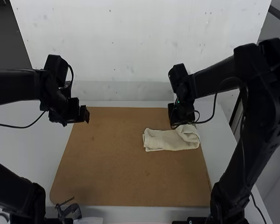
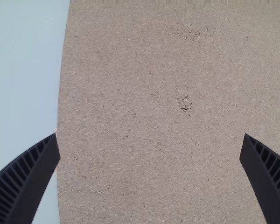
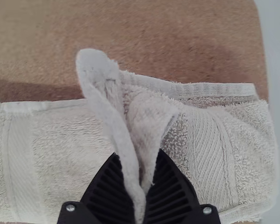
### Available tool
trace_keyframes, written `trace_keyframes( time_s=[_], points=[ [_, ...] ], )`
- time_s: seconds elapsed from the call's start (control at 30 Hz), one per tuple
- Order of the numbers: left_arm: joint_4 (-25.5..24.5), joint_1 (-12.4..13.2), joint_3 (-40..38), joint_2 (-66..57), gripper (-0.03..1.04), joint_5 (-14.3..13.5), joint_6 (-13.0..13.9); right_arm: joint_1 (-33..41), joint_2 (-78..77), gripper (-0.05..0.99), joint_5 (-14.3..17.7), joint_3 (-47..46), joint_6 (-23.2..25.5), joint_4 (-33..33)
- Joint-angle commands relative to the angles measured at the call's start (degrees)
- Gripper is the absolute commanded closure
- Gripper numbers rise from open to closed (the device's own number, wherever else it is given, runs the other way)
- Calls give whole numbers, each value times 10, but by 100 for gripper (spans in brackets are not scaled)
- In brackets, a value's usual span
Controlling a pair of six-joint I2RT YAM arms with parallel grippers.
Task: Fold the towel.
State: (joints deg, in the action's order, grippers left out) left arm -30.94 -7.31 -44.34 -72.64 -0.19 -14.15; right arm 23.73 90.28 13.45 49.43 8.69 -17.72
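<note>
High view: right pincer partly hides the towel.

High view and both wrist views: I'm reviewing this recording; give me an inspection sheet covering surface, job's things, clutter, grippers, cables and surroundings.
Surface: brown board, with a small dark mark on it.
Job's things: cream towel folded into a narrow strip on the board's right part, a fold of it pinched up.
Clutter: small dark object at the board's near left edge; cannot tell what.
Left gripper: jaws wide apart over the board's left side, nothing between.
Right gripper: jaws shut on the raised fold.
Cables: one thin black cable along each arm; the right one loops near the towel, contact unclear.
Surroundings: white table around the board.
</note>
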Motion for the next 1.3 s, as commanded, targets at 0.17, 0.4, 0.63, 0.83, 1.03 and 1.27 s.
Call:
trace_keyframes(
  time_s=[0.17,0.4,0.63,0.83,1.03,1.27],
  points=[
    [9,13,14,16,0,1,15,99,39,92,55,73,69,-20],
    [12,12,19,14,0,3,15,138,79,92,67,94,84,-29],
    [25,13,29,8,0,3,16,171,104,91,68,98,99,-21],
    [40,13,36,8,0,3,17,184,35,16,56,92,98,-10],
    [46,12,35,7,0,4,17,161,-23,51,55,90,81,-14],
    [45,9,39,15,0,4,17,123,46,92,63,59,63,-4]
  ],
)
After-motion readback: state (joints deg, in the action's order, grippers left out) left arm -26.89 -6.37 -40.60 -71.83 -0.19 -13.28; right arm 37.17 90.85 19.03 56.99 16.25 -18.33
